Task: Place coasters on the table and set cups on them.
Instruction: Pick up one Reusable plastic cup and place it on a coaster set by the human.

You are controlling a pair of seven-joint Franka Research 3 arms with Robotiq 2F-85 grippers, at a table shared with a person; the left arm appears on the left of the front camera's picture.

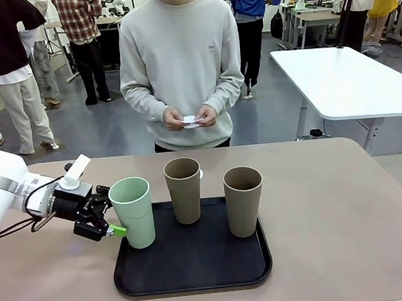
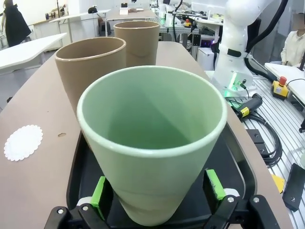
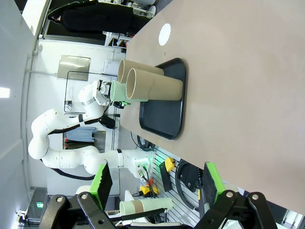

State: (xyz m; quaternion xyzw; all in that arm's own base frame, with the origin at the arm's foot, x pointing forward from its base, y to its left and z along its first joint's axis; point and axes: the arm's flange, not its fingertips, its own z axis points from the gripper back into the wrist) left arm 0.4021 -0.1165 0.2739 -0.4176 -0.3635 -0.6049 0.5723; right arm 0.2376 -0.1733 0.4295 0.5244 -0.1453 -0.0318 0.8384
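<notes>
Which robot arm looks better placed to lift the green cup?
The left: the left gripper, open, straddles the mint green cup on the tray; the right gripper hangs open well away from it.

White arms, black grippers, and a person in a pale sweatshirt.

The left arm (image 1: pixel 4 189) was glossy white with rounded links, a silver band near the wrist and thin black cables (image 1: pixel 24 224) looping beneath it. The left gripper (image 1: pixel 110 210) was black, with bolted linkages and bright green pads (image 2: pixel 214 185). The right gripper (image 3: pixel 157 191) looked alike, with black links, round screw heads and green pads. The right arm (image 2: pixel 238 43) was white, with a green light at its base. The person (image 1: pixel 179 61) wore a light grey crew-neck sweatshirt with a tiny chest logo and ribbed cuffs.
</notes>
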